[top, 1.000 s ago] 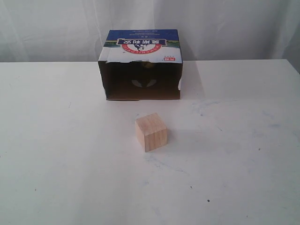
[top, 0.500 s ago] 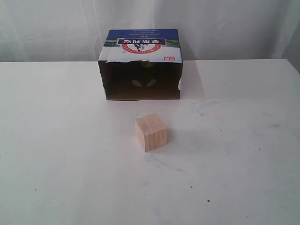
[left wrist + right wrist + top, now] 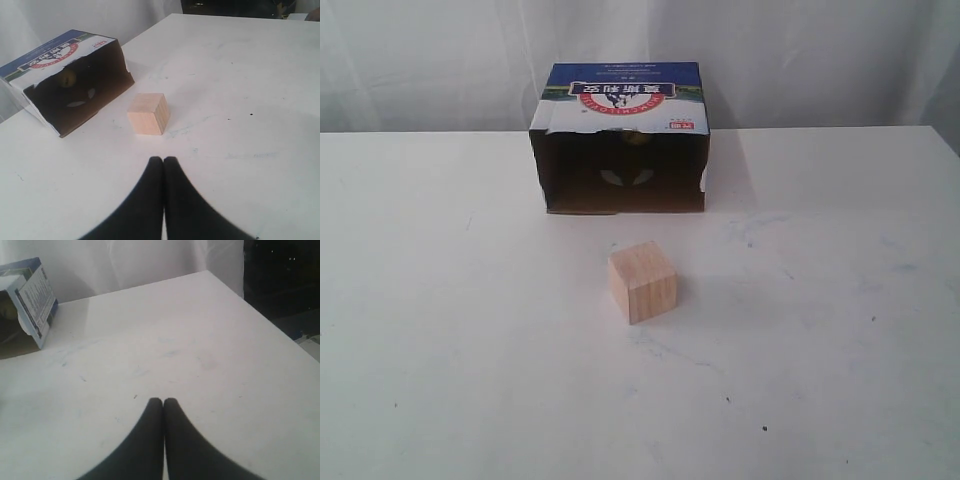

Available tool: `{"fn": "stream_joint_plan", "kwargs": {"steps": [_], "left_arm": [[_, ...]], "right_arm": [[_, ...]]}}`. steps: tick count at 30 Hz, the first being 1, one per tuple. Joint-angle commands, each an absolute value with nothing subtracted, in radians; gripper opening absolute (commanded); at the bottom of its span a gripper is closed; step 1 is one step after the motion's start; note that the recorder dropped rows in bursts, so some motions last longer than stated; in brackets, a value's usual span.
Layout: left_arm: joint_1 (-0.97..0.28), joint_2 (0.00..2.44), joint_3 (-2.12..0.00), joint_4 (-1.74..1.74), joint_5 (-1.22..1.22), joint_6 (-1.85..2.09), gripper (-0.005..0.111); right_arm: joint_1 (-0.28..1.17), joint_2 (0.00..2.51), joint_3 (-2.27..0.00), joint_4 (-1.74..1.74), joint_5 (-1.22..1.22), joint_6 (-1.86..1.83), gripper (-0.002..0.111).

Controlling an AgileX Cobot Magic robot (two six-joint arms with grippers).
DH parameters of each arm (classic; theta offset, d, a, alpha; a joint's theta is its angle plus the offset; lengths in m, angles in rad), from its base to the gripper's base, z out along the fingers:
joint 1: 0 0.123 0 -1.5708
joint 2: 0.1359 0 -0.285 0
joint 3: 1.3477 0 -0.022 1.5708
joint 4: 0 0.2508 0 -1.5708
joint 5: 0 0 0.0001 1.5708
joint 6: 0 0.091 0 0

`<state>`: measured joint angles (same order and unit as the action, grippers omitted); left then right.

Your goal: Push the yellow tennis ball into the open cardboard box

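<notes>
The open cardboard box (image 3: 620,135) lies on its side at the back of the white table, its dark opening facing the front. The yellow tennis ball (image 3: 67,78) rests deep inside the box (image 3: 75,75), near its back wall; in the exterior view only a dim yellowish patch (image 3: 638,138) shows there. My left gripper (image 3: 163,160) is shut with nothing in it, a short way in front of the wooden cube. My right gripper (image 3: 163,401) is also shut and empty over bare table, far from the box (image 3: 30,300). Neither gripper appears in the exterior view.
A pale wooden cube (image 3: 642,281) stands on the table in front of the box opening, also seen from the left wrist (image 3: 148,113). The table's right edge (image 3: 270,320) drops off to a dark area. A white curtain hangs behind.
</notes>
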<state>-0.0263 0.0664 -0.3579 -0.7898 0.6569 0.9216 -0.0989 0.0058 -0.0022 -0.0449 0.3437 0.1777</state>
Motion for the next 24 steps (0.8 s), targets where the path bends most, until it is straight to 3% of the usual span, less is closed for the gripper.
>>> {"fn": "stream_joint_plan", "kwargs": {"steps": [1,20,24], "left_arm": [[-0.033,0.060,-0.360,-0.806,0.664,0.914,0.000],[-0.033,0.060,-0.360,-0.799,0.664,0.916,0.000],[-0.033,0.060,-0.360,-0.606,0.592,0.910,0.000]], "right_arm": [[-0.092,0.000,0.000,-0.030,0.335,0.112,0.000],[-0.078,0.000,0.000,-0.032,0.339,0.112,0.000],[-0.078,0.000,0.000,-0.032,0.339,0.112,0.000]]}}
